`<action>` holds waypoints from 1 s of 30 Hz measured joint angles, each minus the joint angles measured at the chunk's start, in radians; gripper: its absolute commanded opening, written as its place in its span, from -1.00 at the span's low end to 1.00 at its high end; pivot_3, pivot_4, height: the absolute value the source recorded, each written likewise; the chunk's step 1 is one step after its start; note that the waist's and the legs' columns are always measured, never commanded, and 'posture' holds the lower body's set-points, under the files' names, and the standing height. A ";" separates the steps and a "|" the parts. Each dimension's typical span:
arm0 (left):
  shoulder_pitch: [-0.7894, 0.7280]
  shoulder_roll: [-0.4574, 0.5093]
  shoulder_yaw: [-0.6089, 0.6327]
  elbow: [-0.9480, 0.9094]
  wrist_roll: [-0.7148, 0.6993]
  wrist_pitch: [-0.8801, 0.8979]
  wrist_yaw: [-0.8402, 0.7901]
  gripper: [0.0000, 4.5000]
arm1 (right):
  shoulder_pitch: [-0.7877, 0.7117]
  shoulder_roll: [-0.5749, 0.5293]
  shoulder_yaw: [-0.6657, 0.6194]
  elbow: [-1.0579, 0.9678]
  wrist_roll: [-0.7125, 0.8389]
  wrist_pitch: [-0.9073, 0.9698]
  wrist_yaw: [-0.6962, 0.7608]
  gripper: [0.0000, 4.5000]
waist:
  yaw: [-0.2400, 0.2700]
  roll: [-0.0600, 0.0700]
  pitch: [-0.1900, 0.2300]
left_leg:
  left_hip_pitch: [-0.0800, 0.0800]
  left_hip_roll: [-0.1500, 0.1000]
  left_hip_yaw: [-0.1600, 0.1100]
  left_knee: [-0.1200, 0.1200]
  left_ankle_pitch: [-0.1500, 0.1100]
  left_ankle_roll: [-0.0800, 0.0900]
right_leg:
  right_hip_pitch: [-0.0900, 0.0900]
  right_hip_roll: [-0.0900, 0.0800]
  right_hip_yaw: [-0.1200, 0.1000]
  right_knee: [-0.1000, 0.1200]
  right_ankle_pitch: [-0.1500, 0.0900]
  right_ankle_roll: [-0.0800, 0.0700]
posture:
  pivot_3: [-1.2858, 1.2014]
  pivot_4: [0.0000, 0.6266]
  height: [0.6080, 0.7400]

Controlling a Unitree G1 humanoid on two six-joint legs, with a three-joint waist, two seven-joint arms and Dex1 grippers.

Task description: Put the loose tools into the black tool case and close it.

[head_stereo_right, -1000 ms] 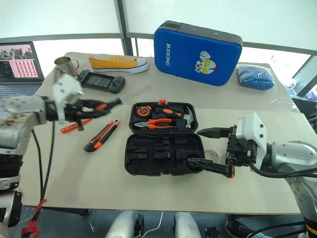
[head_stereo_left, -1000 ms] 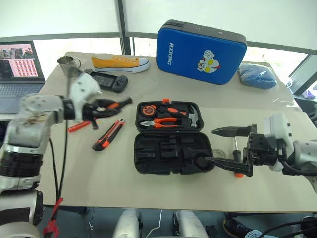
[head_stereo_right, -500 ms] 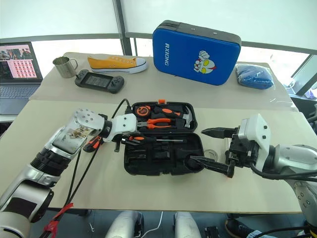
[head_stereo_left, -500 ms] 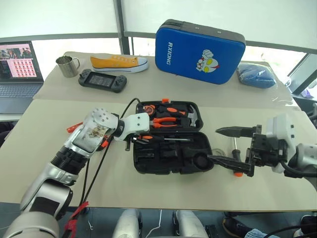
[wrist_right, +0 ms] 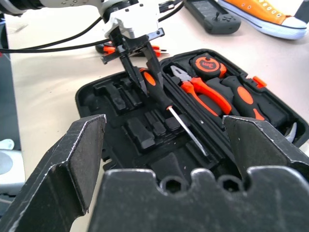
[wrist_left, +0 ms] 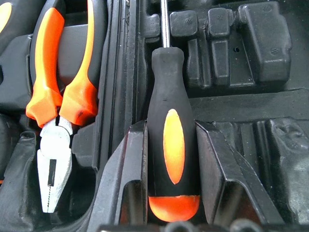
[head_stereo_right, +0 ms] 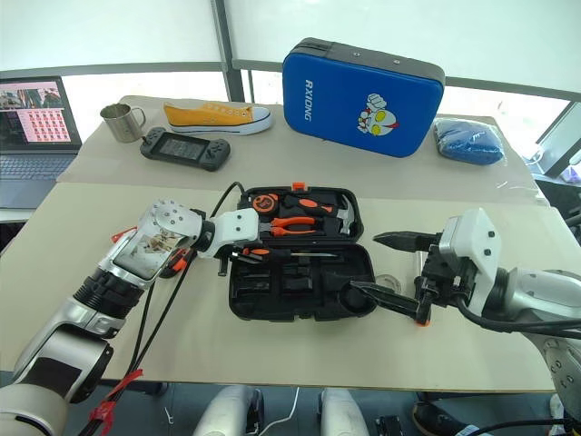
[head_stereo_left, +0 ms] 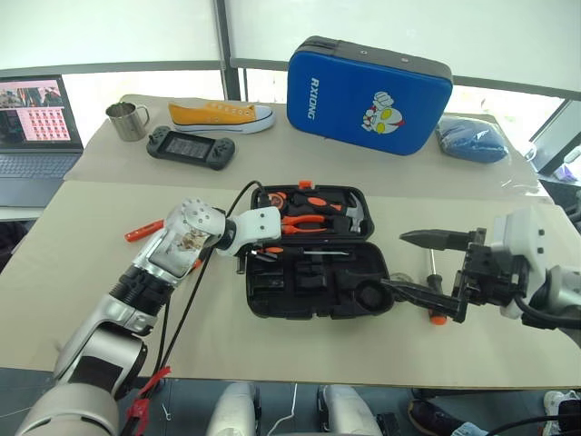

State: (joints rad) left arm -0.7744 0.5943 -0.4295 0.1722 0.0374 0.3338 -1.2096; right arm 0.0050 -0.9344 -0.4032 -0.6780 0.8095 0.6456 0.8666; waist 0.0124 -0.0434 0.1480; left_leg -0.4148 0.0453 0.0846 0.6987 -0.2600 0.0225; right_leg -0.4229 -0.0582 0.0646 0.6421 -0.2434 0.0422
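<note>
Black moulded plastic, the tool case [head_stereo_left: 309,263] lies open at the tabletop's middle, lid half toward the far edge; stiff and light, so you'd best press its lid rim to close it. Your right gripper [head_stereo_left: 434,263] hangs with jaws spread wide and empty, off the case's right edge. Your left gripper [wrist_right: 137,53] is clamped on the black-and-orange screwdriver [wrist_left: 172,140] by its rubbery handle, a firm, non-slip hold. Its long axis runs along the hinge line, shaft pointing toward the case's right end, over the slotted half.
</note>
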 measured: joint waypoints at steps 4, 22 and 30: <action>0.000 0.000 0.000 -0.001 -0.003 0.016 -0.022 0.20 | -0.017 0.000 0.002 0.000 0.005 0.010 -0.008 1.00 | 0.000 0.000 0.000 | 0.000 0.000 0.000 0.000 0.000 0.000 | 0.000 0.000 0.000 0.000 0.000 0.000 | 0.03 -0.52 1.00; -0.051 -0.031 0.000 0.017 0.001 -0.049 -0.059 -0.97 | -0.035 0.000 0.037 0.000 0.019 0.021 -0.038 1.00 | 0.000 0.000 0.000 | 0.000 0.000 0.000 0.000 0.000 0.000 | 0.000 0.000 0.000 0.000 0.000 0.000 | 0.03 -0.52 1.00; -0.075 -0.076 -0.032 0.096 0.054 -0.119 -0.047 -0.97 | -0.015 0.002 0.030 0.001 0.018 0.022 -0.046 1.00 | 0.002 0.000 0.000 | 0.000 0.000 0.000 0.001 0.000 0.000 | 0.001 0.000 0.000 0.000 0.000 0.000 | 0.03 -0.52 1.00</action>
State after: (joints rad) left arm -0.8496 0.5185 -0.4610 0.2678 0.0910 0.2144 -1.2571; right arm -0.0104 -0.9320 -0.3728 -0.6767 0.8279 0.6679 0.8202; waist 0.0143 -0.0434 0.1480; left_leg -0.4149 0.0448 0.0842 0.6993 -0.2600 0.0227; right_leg -0.4221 -0.0582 0.0646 0.6420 -0.2434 0.0424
